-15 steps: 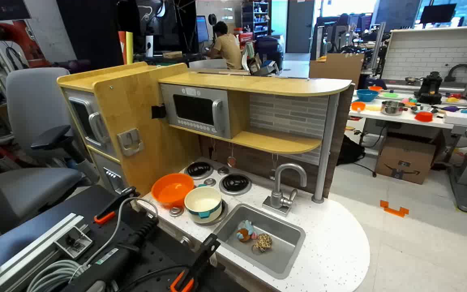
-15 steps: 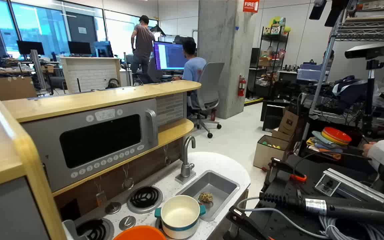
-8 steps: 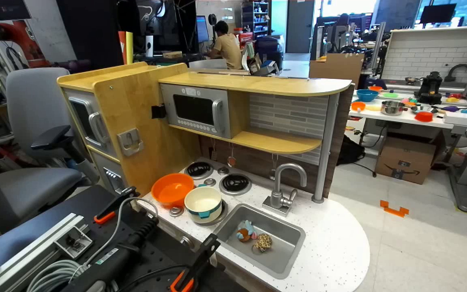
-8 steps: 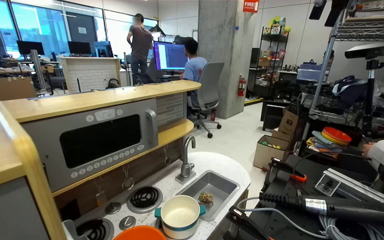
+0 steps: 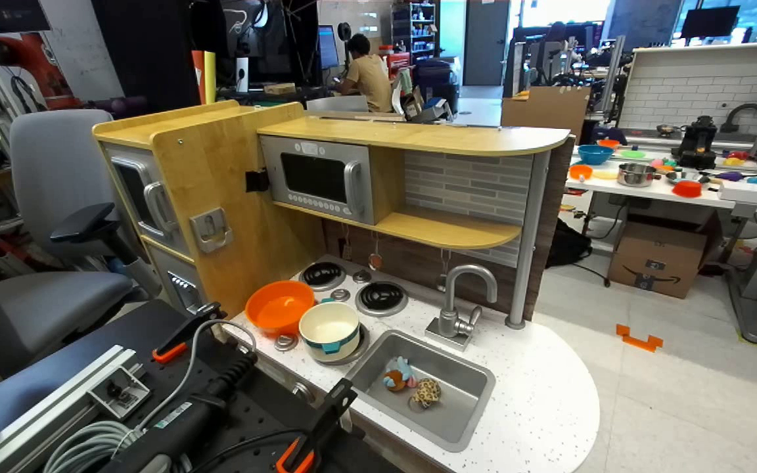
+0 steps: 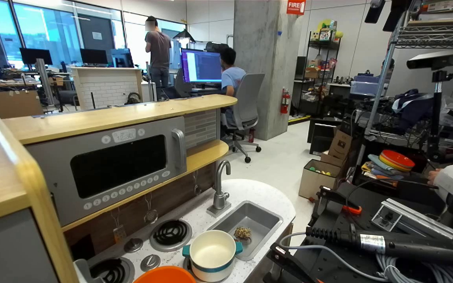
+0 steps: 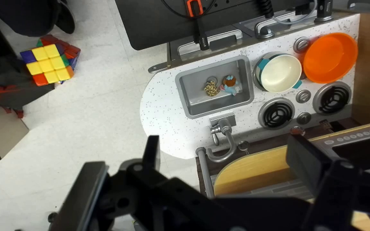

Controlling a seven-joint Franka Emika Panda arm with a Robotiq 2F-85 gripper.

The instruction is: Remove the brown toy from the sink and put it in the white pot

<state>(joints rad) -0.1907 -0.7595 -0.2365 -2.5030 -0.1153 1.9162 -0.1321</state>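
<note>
In an exterior view I have the brown toy point(image 5: 426, 393), a lumpy spotted tan thing, lying on the floor of the sink point(image 5: 460, 408), just beside a blue-and-brown toy point(image 5: 399, 376). The white pot point(image 5: 329, 322) stands upright over a burner point(image 5: 364, 341) on the counter point(image 5: 549, 394), near the sink and just beside the orange bowl point(image 5: 278, 306). In an exterior view I look past the pot's teal handle point(image 6: 238, 247) and see the brown toy down in the sink; I cannot read the arm's pose from there. My wrist view looks down on the counter from well above it, the claw point(image 7: 224, 140) reaching in from the bottom edge. Its fingers point(image 7: 151, 152) are spread wide, with nothing gripped; the faucet point(image 7: 231, 141) shows in the gap. Both toys lie in line beyond them, close together, and the pot sits farther right in this view. How the arm bends behind the wrist I cannot tell.
</note>
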